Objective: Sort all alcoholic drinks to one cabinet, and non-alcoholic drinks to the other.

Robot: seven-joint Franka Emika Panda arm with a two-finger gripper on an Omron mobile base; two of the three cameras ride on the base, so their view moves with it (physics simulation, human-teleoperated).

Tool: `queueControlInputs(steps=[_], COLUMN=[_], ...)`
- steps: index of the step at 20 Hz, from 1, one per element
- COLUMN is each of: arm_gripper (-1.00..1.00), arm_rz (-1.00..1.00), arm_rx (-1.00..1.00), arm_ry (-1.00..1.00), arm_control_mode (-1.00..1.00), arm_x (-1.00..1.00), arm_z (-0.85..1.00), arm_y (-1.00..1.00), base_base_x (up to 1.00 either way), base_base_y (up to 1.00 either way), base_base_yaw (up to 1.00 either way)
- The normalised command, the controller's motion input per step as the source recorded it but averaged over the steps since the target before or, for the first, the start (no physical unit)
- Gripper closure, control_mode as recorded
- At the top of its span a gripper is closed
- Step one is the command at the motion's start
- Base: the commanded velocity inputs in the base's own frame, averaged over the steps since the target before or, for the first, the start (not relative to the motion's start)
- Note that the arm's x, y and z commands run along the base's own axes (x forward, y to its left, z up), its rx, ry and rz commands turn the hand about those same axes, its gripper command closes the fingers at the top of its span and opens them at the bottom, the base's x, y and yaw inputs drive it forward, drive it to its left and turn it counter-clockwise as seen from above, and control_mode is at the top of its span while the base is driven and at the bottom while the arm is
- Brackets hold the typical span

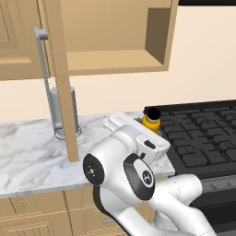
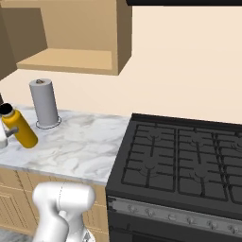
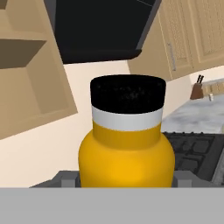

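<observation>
Cabinet first — the narrow cabinet (image 1: 115, 60) hangs open above the marble counter (image 1: 32, 147), its door (image 1: 62, 92) swung out with the grey bar handle (image 1: 44, 78) showing, and its shelf looks bare. Beside the counter sits the black stove (image 2: 184, 156); a paper towel roll (image 2: 43, 101) stands near the wall. Smaller still, the orange bottle (image 2: 20, 128) hangs tilted just above the counter, black cap up — the gripper (image 3: 127, 181) is clamped around its body. My judgement: sorting is mid-way at best, as this non-alcoholic drink is lifted but not yet shelved
</observation>
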Motion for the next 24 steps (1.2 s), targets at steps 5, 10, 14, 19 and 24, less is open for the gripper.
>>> queueControlInputs(steps=[5,10,14,19,24], arm_gripper=[1.0,1.0,1.0,1.0,1.0], arm_rz=[0.0,0.02,0.11,0.14,0.21], arm_rx=[-0.01,0.0,0.0,0.0,0.0], arm_ry=[0.11,0.06,0.0,0.0,0.0], arm_control_mode=[-1.0,-1.0,-1.0,-1.0,-1.0], arm_x=[0.0,0.0,-0.01,-0.01,0.12], arm_z=[0.24,0.16,0.0,0.0,0.11], arm_y=[0.0,-0.08,-0.3,-0.29,-0.05], base_base_x=[0.0,0.0,0.0,0.0,0.0], base_base_y=[0.0,0.0,0.0,0.0,0.0], base_base_yaw=[0.0,0.0,0.0,0.0,0.0])
